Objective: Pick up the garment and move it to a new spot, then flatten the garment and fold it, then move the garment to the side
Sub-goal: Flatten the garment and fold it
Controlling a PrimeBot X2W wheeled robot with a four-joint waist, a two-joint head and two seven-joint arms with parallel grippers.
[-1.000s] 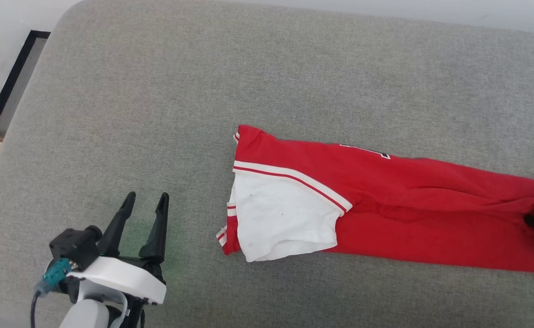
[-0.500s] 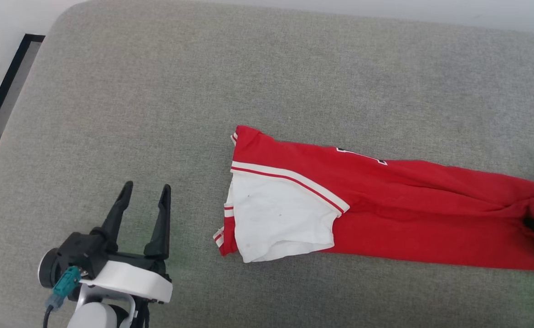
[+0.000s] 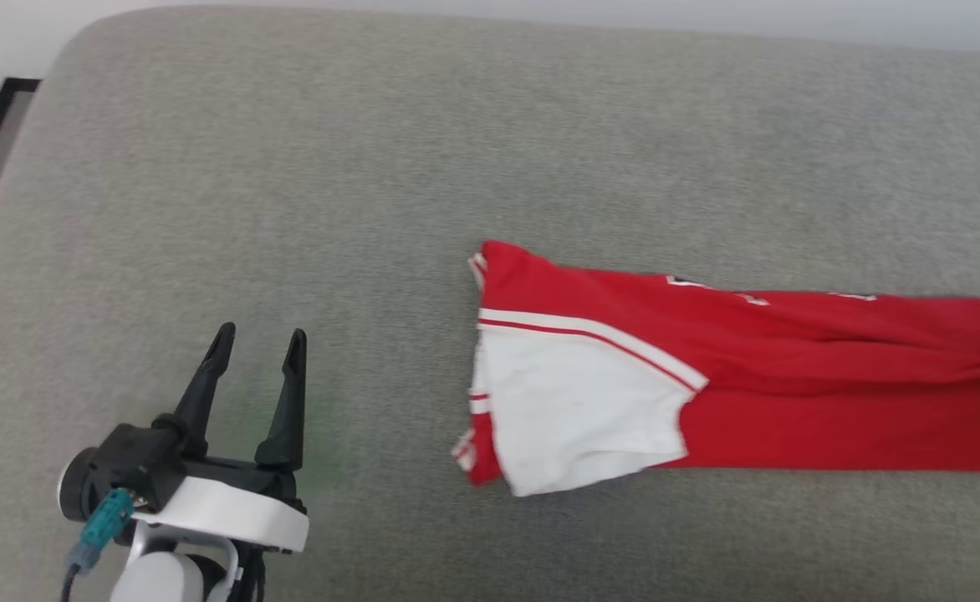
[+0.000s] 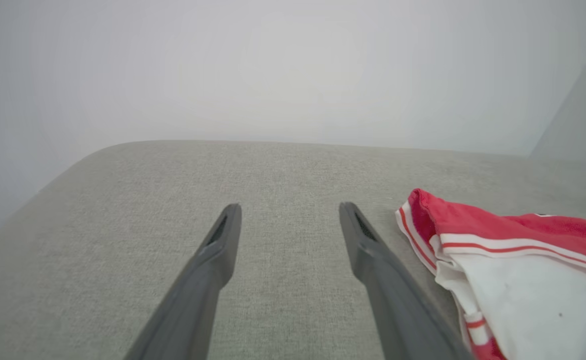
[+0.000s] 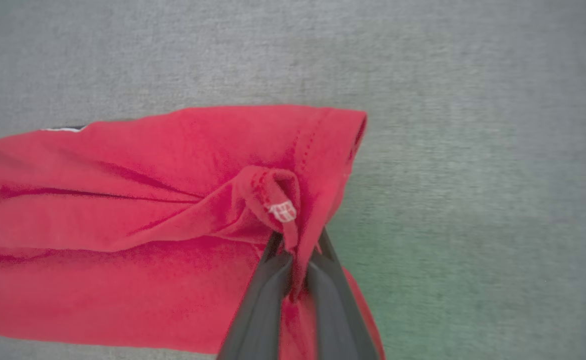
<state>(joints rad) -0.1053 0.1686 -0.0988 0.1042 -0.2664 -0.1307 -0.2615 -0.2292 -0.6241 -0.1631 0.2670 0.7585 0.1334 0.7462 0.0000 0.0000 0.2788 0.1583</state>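
I find the garment (image 3: 791, 376), a red jersey, lying stretched lengthwise over the right half of the grey upholstered surface (image 3: 289, 167). It runs off the right edge of the head view. Its white short sleeve (image 3: 574, 418) lies at the left end, bordered by white-and-red striped trim (image 3: 590, 328). A sliver of black, white-outlined lettering (image 3: 707, 286) shows along the far edge. The body is gathered narrow, with long creases running along its length.

In the right wrist view, the right gripper (image 5: 298, 242) is clamped on the hem end of the garment. Its two dark fingers are pressed close, with a bunched fold of red cloth pinched between them. A small white label (image 5: 283, 211) sits on that fold, just beyond the fingertips. The creases converge on the pinch.

The left gripper (image 3: 260, 334) stands over bare upholstery at the lower left of the head view. Its fingers are spread wide and hold nothing. It is clear of the sleeve end, which lies off to its right.
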